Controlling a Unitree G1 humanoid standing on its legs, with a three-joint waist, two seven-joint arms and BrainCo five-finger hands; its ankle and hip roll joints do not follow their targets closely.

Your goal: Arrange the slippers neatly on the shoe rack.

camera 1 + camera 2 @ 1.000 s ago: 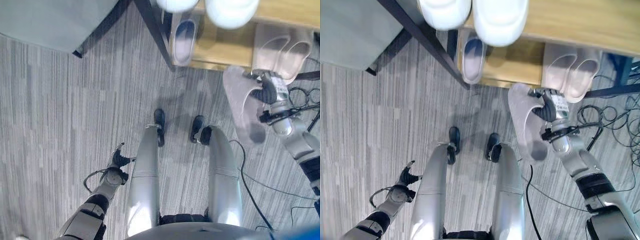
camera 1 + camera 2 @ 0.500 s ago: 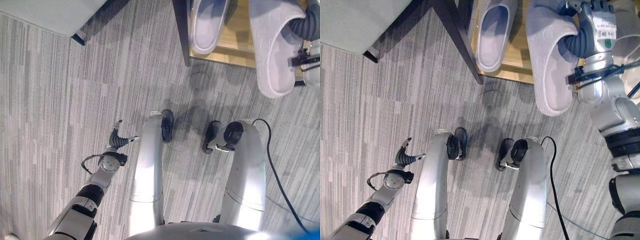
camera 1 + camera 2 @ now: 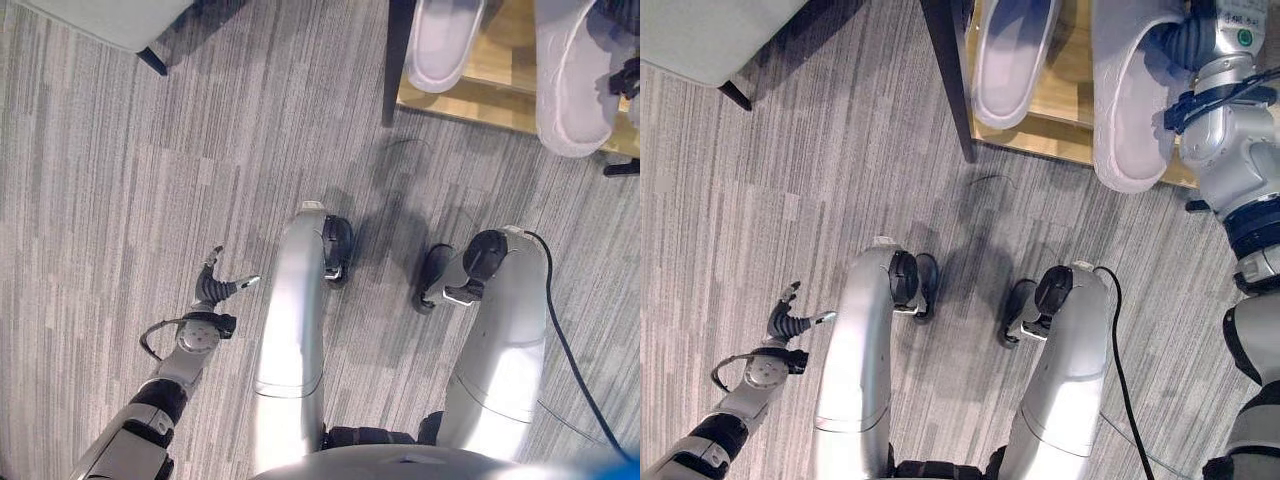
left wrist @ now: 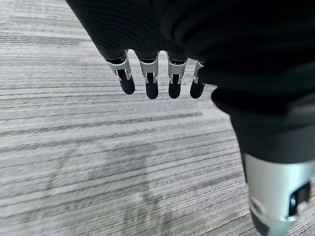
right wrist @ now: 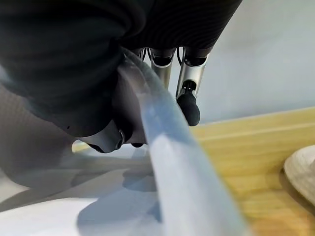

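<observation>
A pale grey slipper [image 3: 1128, 100] is held by my right hand [image 3: 1196, 42], shut on its side edge; in the right wrist view the thumb [image 5: 106, 140] and fingers [image 5: 189, 105] pinch that slipper's rim [image 5: 172, 147]. It hangs over the lower wooden shelf [image 3: 1072, 135] of the shoe rack, with its near end past the shelf's front edge. To its left a second pale slipper [image 3: 1015, 55] lies on the same shelf. My left hand [image 3: 788, 323] hangs open low at my left side over the carpet, its fingers [image 4: 150, 83] straight.
The rack's dark leg [image 3: 950, 80] stands at the shelf's left end. A grey piece of furniture [image 3: 710, 30] with a dark foot sits at the far left. Grey striped carpet [image 3: 120, 180] covers the floor. Another pale shoe's edge [image 5: 302, 174] lies on the shelf.
My right hand has carried the slipper from over the floor, in front of the rack, to above the lower shelf beside the other slipper. The camera has shifted too. The left hand has moved down and across.
</observation>
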